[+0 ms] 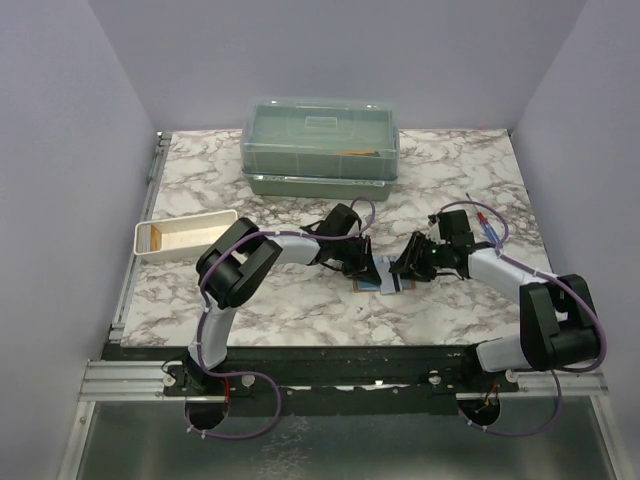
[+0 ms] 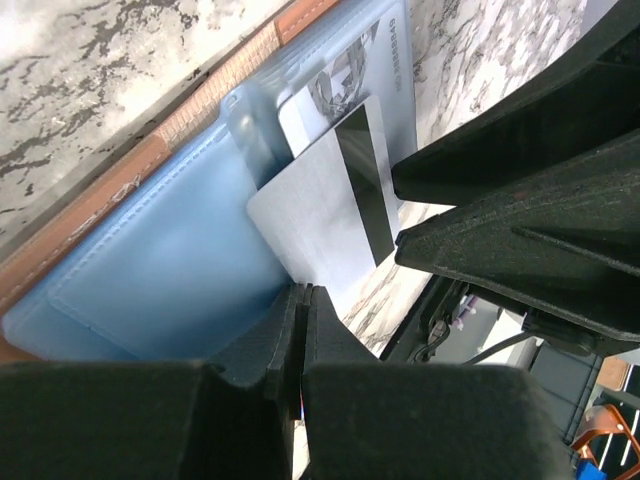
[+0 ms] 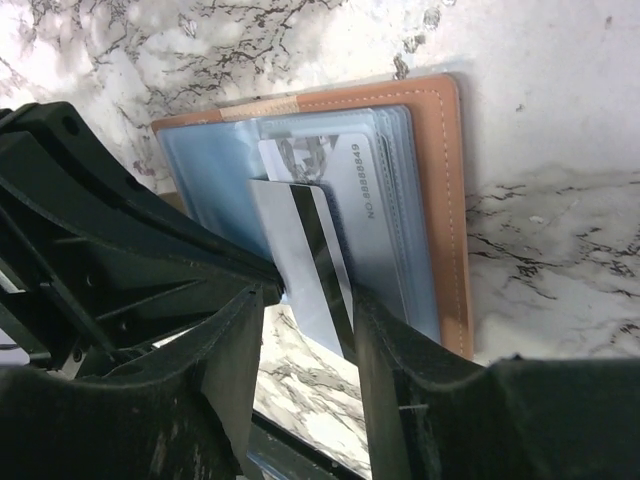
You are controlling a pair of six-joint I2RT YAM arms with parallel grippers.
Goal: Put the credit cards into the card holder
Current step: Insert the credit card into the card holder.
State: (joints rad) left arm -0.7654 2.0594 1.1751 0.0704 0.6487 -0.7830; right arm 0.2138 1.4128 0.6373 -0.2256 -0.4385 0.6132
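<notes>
- Right wrist view: your right gripper [image 3: 305, 330] is closing its fingers on a pale card with a black stripe [image 3: 300, 270], one finger by each long edge, the card partly inside a bluish pocket of the open brown card holder [image 3: 445, 200].
- A second card with printed numbers [image 3: 340, 180] sits further in the pockets, just behind the striped one.
- Left wrist view: your left gripper [image 2: 300, 345] has its fingers nearly together, pressing on the holder's blue inner panel [image 2: 170, 260] beside the striped card [image 2: 330, 220].
- Top view: holder [image 1: 372, 280] lies flat on the marble table [image 1: 300, 310] between both grippers.
- Farther back: white tray [image 1: 185, 232] on the left, green lidded box [image 1: 320, 145] at the rear.
</notes>
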